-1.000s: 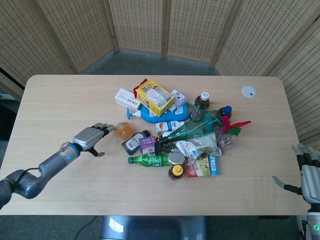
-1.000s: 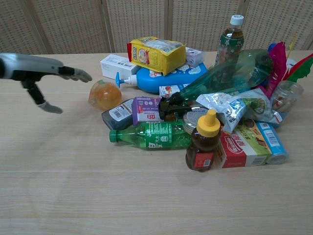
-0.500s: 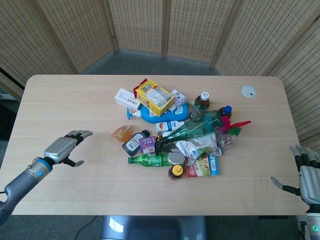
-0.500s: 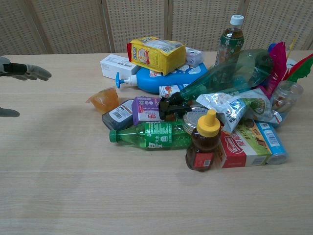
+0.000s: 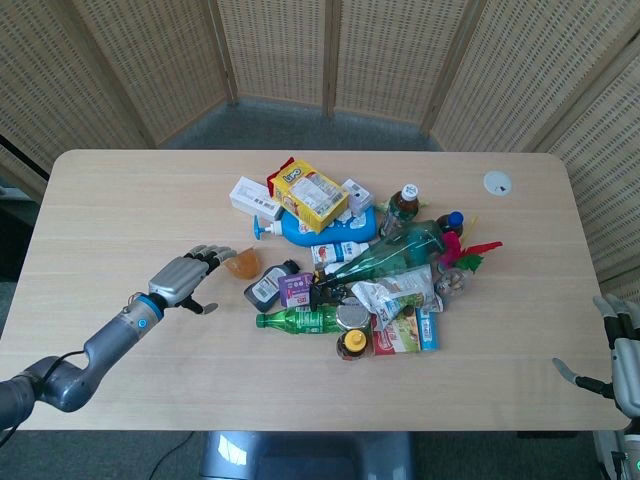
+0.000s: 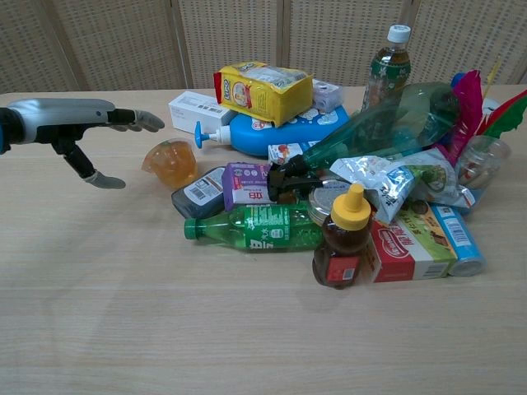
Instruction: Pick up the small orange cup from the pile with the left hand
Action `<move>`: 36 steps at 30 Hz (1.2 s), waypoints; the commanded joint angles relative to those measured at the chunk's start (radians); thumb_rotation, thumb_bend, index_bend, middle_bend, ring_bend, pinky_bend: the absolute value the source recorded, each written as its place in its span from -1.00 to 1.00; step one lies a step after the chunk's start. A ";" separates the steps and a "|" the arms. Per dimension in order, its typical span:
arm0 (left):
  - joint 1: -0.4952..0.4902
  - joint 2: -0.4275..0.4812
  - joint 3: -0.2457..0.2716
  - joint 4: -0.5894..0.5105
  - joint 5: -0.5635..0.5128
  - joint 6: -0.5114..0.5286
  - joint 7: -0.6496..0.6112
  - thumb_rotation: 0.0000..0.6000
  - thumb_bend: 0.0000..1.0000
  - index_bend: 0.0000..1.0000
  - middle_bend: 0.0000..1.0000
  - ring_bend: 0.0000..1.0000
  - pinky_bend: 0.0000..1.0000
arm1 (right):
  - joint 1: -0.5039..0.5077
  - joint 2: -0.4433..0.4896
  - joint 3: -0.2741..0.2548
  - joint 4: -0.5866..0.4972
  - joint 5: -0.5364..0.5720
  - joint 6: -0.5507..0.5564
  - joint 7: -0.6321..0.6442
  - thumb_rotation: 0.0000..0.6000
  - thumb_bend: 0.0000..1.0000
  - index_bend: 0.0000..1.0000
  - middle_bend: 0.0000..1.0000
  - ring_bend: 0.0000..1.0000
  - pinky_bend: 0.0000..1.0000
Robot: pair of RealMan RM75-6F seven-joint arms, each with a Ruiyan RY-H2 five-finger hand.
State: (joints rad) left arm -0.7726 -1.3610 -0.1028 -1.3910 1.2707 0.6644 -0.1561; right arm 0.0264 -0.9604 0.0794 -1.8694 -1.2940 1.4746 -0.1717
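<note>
The small orange cup [image 5: 243,264] [image 6: 170,161] lies on its side at the left edge of the pile, beside a dark bottle with a barcode label [image 6: 200,192]. My left hand [image 5: 184,278] [image 6: 76,123] hovers just left of the cup, fingers stretched toward it and thumb hanging below, holding nothing. The fingertips [image 5: 222,251] reach close to the cup's upper left rim; I cannot tell if they touch. My right hand [image 5: 622,350] sits at the table's right front corner, open, and only the head view shows it.
The pile holds a green bottle [image 6: 255,227], a purple carton [image 6: 244,185], a honey bottle [image 6: 342,238], a blue dispenser bottle [image 6: 272,132], a yellow snack bag [image 6: 263,89] and a large green plastic bottle [image 6: 387,127]. A white disc [image 5: 497,182] lies at the back right.
My left hand drew back to the left away from the cup, then came forward again beside it. The cup rolled slightly. The right hand slid a little toward the corner.
</note>
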 commanded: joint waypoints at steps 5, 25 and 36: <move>-0.054 -0.124 -0.035 0.134 -0.078 -0.050 0.028 1.00 -0.34 -1.00 -1.00 -1.00 -1.00 | -0.004 0.000 -0.001 0.003 0.002 0.000 0.002 0.38 -0.63 -1.00 -1.00 -1.00 -1.00; -0.102 -0.344 -0.074 0.405 -0.135 -0.122 -0.040 1.00 -0.25 -0.90 -0.83 -0.55 -1.00 | -0.016 0.008 0.011 0.005 0.022 0.013 0.002 0.38 -0.64 -1.00 -1.00 -1.00 -1.00; -0.057 -0.353 -0.075 0.437 -0.117 -0.074 -0.083 1.00 -0.07 -0.40 -0.33 0.01 -0.44 | -0.016 0.007 0.016 0.003 0.021 0.014 0.006 0.37 -0.64 -1.00 -1.00 -1.00 -1.00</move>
State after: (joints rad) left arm -0.8309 -1.7153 -0.1784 -0.9551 1.1528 0.5896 -0.2382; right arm 0.0100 -0.9531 0.0953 -1.8659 -1.2730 1.4890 -0.1661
